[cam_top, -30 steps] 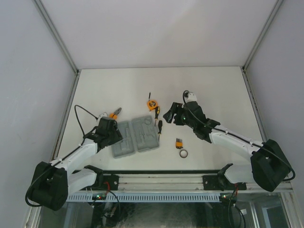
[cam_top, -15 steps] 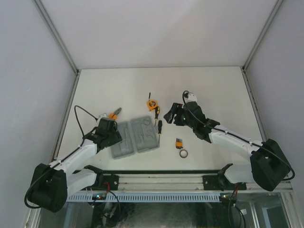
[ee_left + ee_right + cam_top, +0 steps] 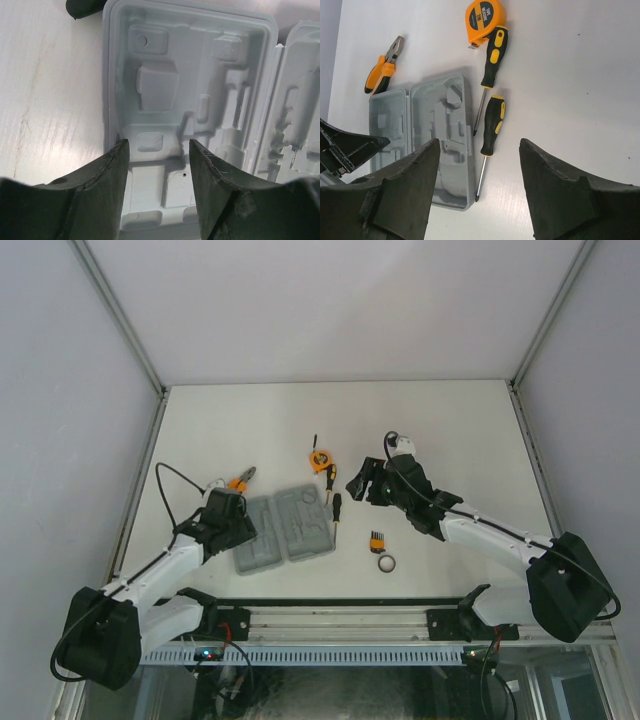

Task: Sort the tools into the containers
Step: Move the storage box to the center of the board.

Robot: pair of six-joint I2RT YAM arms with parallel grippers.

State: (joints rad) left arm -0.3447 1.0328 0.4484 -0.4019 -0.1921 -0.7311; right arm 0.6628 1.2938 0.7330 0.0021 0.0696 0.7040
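Open grey case (image 3: 288,527) lies beside 2 screwdrivers (image 3: 337,507).

Tool case (image 3: 195,60), right half (in frame)

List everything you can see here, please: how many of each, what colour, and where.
tool case: 1, grey, open, no tools inside, centre-left of the table
pliers: 1, orange handles, beyond the case's left half
tape measure: 1, orange, beyond the case's right half
screwdrivers: 2, black and yellow, right of the case
bit set: 1, black and orange, right of the screwdrivers, nearer the arms
ring: 1, dark, just nearer than the bit set
table: 1, white
left gripper: 1, black, open, over the case
right gripper: 1, black, open, by the screwdrivers
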